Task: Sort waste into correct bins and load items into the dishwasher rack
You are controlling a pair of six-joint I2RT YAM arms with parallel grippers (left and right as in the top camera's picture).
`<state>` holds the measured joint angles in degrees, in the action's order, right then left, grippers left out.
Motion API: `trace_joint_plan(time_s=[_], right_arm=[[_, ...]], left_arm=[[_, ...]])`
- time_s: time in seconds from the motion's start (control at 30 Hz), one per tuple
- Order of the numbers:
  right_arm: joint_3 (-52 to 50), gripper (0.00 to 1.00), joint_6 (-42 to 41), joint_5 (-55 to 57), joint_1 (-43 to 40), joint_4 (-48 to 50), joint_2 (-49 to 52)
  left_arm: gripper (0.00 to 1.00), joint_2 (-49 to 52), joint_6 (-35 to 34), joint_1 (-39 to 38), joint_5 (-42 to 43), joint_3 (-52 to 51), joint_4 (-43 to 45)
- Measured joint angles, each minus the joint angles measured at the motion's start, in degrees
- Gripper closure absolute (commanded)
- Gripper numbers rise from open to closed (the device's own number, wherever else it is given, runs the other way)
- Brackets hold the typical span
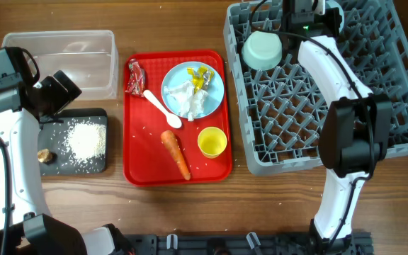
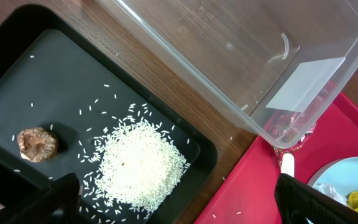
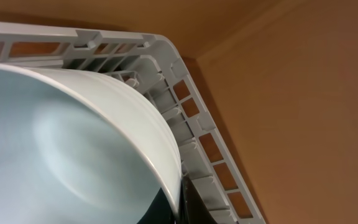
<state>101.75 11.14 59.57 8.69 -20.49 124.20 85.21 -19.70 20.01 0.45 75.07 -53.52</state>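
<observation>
The grey dishwasher rack [image 1: 374, 106] fills the right side. My right gripper [image 1: 286, 34] is shut on the rim of a light blue bowl [image 1: 262, 49] at the rack's far side, right of the middle. In the right wrist view the rim [image 3: 178, 186] runs between the fingers. My left gripper [image 1: 61, 92] is open and empty above the black tray [image 1: 98, 164], which holds rice [image 2: 142, 165] and a brown lump [image 2: 36, 144]. The clear tub [image 1: 62, 53] is behind it. The red tray [image 1: 137, 166] holds the plate [image 1: 214, 88] with tissue [image 1: 185, 99] and a yellow wrapper [image 1: 202, 76], a red wrapper [image 1: 134, 78], spoon [image 1: 163, 110], carrot [image 1: 176, 154] and yellow cup [image 1: 212, 142].
Stray rice grains lie on the wood between the black tray and the red tray [image 2: 260, 186]. The right arm [image 1: 331, 71] stretches over the rack's middle. A second bowl is in the rack's far left corner.
</observation>
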Motion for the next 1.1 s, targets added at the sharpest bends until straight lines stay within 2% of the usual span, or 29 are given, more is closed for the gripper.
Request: trace_joint_plan(time_s=[0.23, 0.47, 0.57, 0.6, 0.63, 0.67, 0.7, 0.73, 0.87, 1.0, 1.1], right_arm=[[-0.1, 0.96, 6.6, 1.4, 0.0, 9.4, 0.7], [-0.1, 0.96, 8.8, 1.6, 0.0, 9.4, 3.1], [-0.1, 0.8, 9.4, 1.6, 0.7, 7.3, 3.1], [-0.1, 0.79, 9.7, 1.8, 1.0, 6.5, 3.2], [-0.1, 0.68, 9.8, 3.0, 2.6, 5.2, 3.2], [-0.1, 0.48, 9.8, 3.7, 4.1, 4.8, 3.2], [-0.1, 0.32, 9.8, 4.5, 6.4, 2.8, 3.2], [-0.1, 0.24, 10.1, 4.8, 8.0, 1.7, 3.2], [-0.1, 0.19, 10.4, 6.1, 13.2, -1.9, 3.2], [-0.1, 0.18, 10.0, 6.7, 13.5, -3.0, 3.2], [-0.4, 0.18, 5.8, -0.7, 13.5, -11.3, 0.1]], left_arm=[[0.0, 0.0, 0.0, 0.0, 0.0, 0.0, 0.0], [0.0, 0.0, 0.0, 0.0, 0.0, 0.0, 0.0], [0.0, 0.0, 0.0, 0.0, 0.0, 0.0, 0.0], [0.0, 0.0, 0.0, 0.0, 0.0, 0.0, 0.0], [0.0, 0.0, 0.0, 0.0, 0.0, 0.0, 0.0], [0.0, 0.0, 0.0, 0.0, 0.0, 0.0, 0.0], [0.0, 0.0, 0.0, 0.0, 0.0, 0.0, 0.0], [0.0, 0.0, 0.0, 0.0, 0.0, 0.0, 0.0], [0.0, 0.0, 0.0, 0.0, 0.0, 0.0, 0.0], [0.0, 0.0, 0.0, 0.0, 0.0, 0.0, 0.0], [0.0, 0.0, 0.0, 0.0, 0.0, 0.0, -0.1]])
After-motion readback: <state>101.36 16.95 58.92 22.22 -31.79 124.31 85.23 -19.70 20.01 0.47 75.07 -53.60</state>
